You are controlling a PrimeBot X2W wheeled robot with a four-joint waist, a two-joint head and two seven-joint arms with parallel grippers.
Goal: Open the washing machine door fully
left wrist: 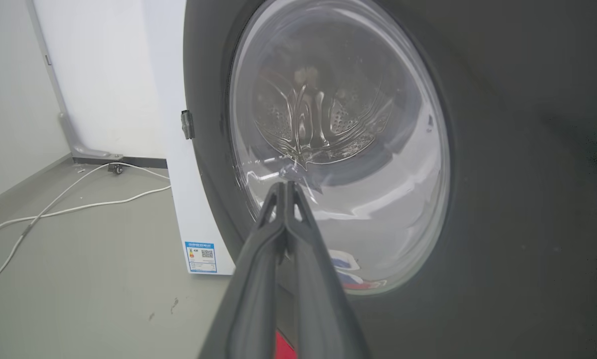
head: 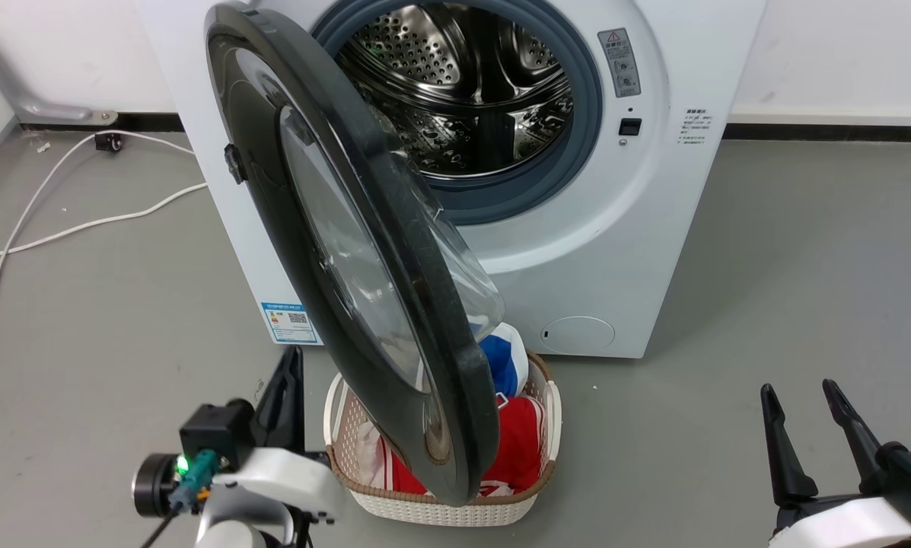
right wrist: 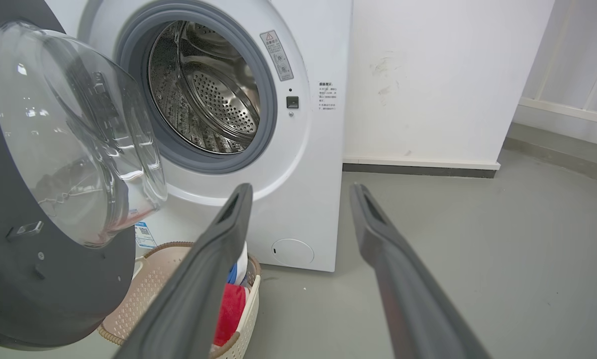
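Washing machine door (head: 364, 251) standing partway open, left tool (left wrist: 284, 185) clenched empty near its outer glass, right tool (head: 797, 387) released well apart.

On your left gripper (head: 295, 354) the two long fingers (head: 284, 403) are matte black and taper to narrow tips. Behind them sit a black box-shaped housing (head: 213, 430), a lit green lamp (head: 183, 463), a teal connector (head: 199, 472) and a glossy white left forearm shell (head: 280, 473). Your right gripper (head: 797, 388) has the same dark fingers, each with a slotted recess near its tip, on a white right forearm shell (head: 843, 525).
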